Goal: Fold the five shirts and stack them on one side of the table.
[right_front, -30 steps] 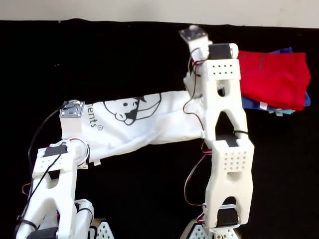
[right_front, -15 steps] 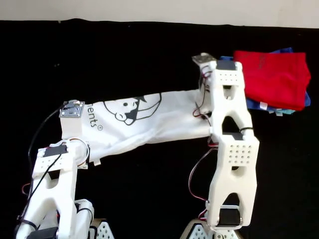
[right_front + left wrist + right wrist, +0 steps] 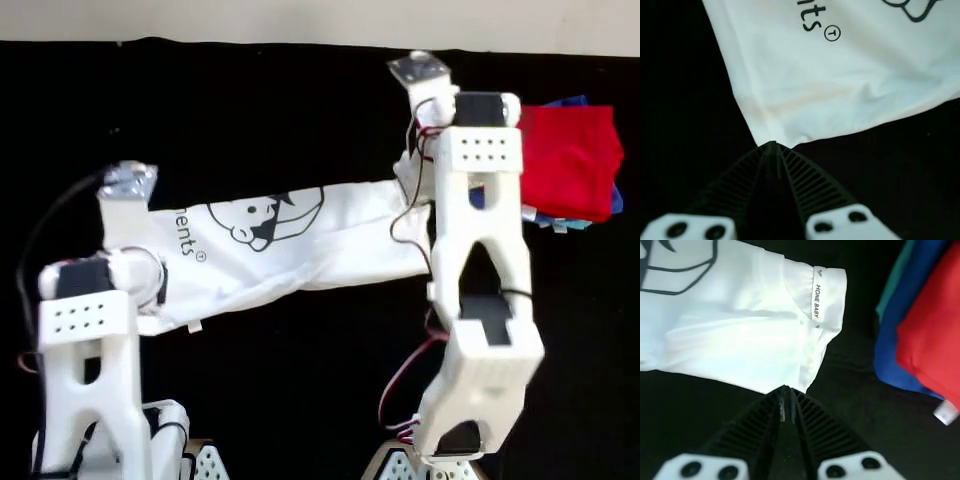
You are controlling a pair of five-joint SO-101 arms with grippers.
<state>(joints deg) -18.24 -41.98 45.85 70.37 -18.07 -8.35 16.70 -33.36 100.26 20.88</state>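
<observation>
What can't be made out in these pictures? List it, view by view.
High view: the right arm covers one end of the white shirt and part of the stack, so its shirt count is unclear.
Right wrist view: the edge cuts off the red shirt and blue shirt.
Left wrist view: the left gripper meets the shirt's corner; whether it pinches cloth is unclear. Likewise the right gripper in its own view.
</observation>
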